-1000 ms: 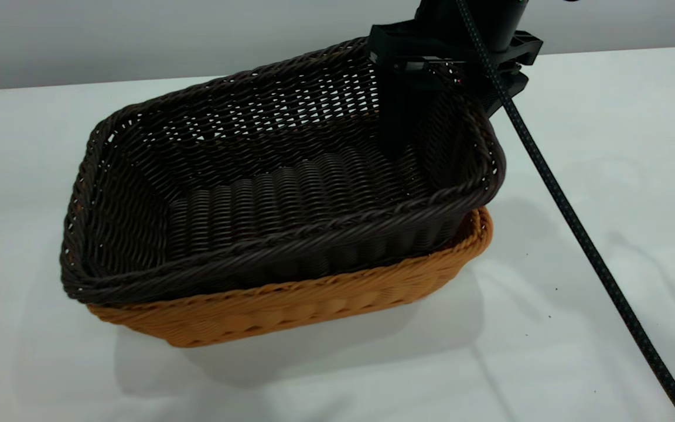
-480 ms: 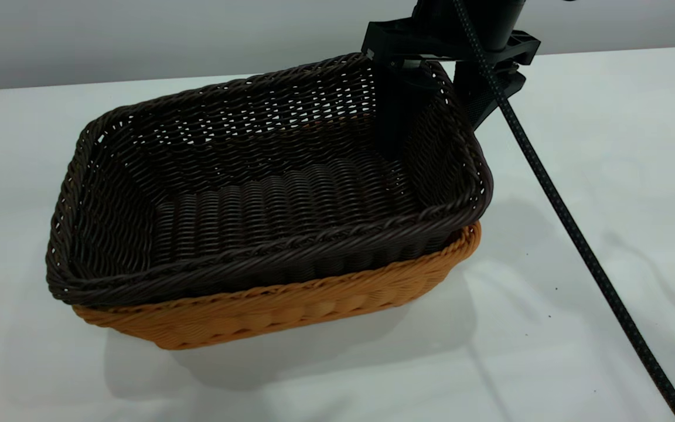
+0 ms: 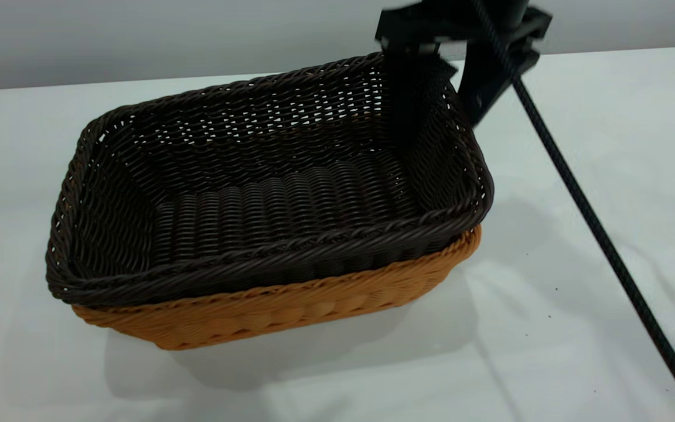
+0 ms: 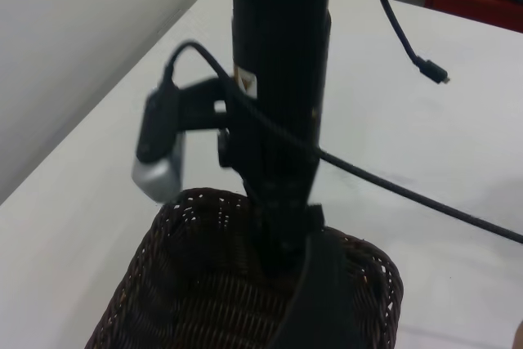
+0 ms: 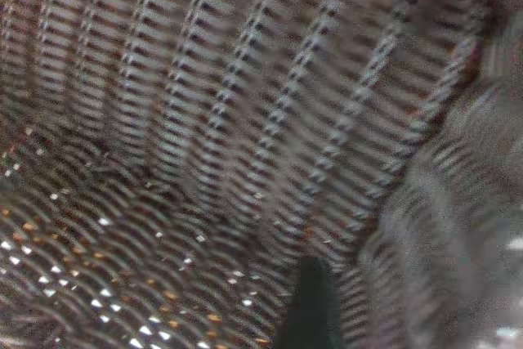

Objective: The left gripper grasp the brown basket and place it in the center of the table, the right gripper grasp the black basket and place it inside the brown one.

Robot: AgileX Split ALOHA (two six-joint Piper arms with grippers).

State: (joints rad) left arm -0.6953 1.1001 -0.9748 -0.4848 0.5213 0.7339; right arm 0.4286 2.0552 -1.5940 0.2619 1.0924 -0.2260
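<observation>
— Right gripper [image 3: 440,94]?
— Fingers spread, straddling the black basket [image 3: 267,187] far-right wall, one inside, one outside, not clamping.
— Baskets?
— Dark open-weave wicker, braided rim, nested in the brown basket [image 3: 290,308], orange-tan, rectangular, mid-table.
— Surface?
— Plain white table [image 3: 578,328], few specks; grey wall behind.

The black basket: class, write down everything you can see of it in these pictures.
The black basket is rectangular, near-black woven wicker, with a braided rim, open-weave sloping sides and a ribbed floor. It sits upright and empty, nested inside the brown basket, whose rim shows below it along the near side. The right gripper straddles its far right wall, one finger inside, one outside, jaws apart.
</observation>
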